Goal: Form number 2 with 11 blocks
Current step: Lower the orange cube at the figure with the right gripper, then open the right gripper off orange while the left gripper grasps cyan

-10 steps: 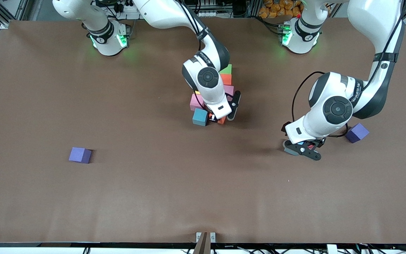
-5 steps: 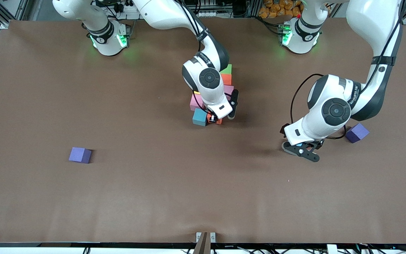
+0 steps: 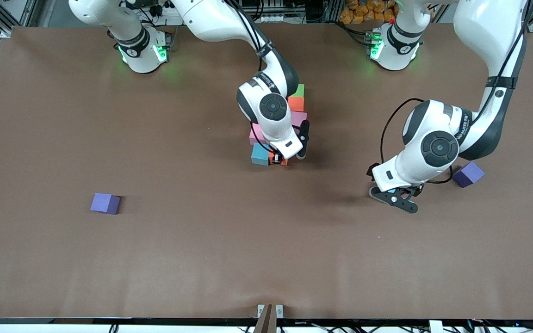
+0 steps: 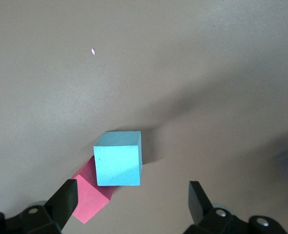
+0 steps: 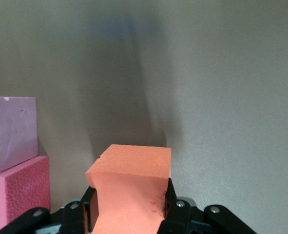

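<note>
Since a second ago the right gripper has drawn slightly toward the robots' bases with its load, and the left arm has edged a little lower; the cubes on the table lie as before.

Taking the block cluster as landmark: toward the right arm's end of the table, and nearer the front camera than the cluster, sits a lone purple cube. The cluster itself runs from a green block, through an orange block and pink blocks, to a blue block at its camera-side end. Just beside that blue block, the right gripper is clenched on an orange cube, matte and foam-like.

Toward the left arm's end from the cluster, the left gripper hangs with jaws spread wide, released, over a light blue cube that touches a crimson cube. A second purple cube lies just beside that arm.
</note>
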`<move>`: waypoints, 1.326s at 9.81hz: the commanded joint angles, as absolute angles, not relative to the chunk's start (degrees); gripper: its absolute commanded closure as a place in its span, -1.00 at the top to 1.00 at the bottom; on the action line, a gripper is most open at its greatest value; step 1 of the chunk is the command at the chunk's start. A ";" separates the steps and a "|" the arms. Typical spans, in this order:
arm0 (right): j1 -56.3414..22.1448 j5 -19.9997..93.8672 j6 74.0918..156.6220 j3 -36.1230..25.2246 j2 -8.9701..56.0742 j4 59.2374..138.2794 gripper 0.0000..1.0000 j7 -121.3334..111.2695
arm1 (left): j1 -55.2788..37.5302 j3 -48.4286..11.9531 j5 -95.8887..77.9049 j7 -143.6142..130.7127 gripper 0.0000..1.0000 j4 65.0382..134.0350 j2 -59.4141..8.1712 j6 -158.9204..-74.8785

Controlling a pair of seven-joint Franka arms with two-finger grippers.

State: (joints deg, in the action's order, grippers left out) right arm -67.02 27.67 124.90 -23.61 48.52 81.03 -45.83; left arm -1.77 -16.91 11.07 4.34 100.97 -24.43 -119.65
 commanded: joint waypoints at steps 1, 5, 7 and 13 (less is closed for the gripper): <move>-66.36 26.11 123.93 -23.47 48.69 80.86 -1.00 -46.76 | -1.49 -17.14 11.43 5.10 1.00 101.34 -24.43 -120.41; -66.27 25.58 121.56 -23.55 48.43 80.86 -1.00 -47.90 | -1.49 -17.05 11.95 5.10 1.00 101.34 -25.13 -120.93; -66.27 25.40 120.94 -23.73 48.43 80.95 -1.00 -47.90 | -1.58 -17.05 12.04 5.10 1.00 101.34 -26.01 -121.81; -66.36 25.40 120.85 -23.73 48.43 81.74 -1.00 -48.25 | -1.67 -17.14 15.73 6.76 1.00 103.80 -27.42 -126.03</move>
State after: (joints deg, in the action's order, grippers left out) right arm -66.82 26.70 121.36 -24.11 48.54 81.00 -47.61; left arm -2.35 -17.01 14.42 5.38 102.80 -27.97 -124.89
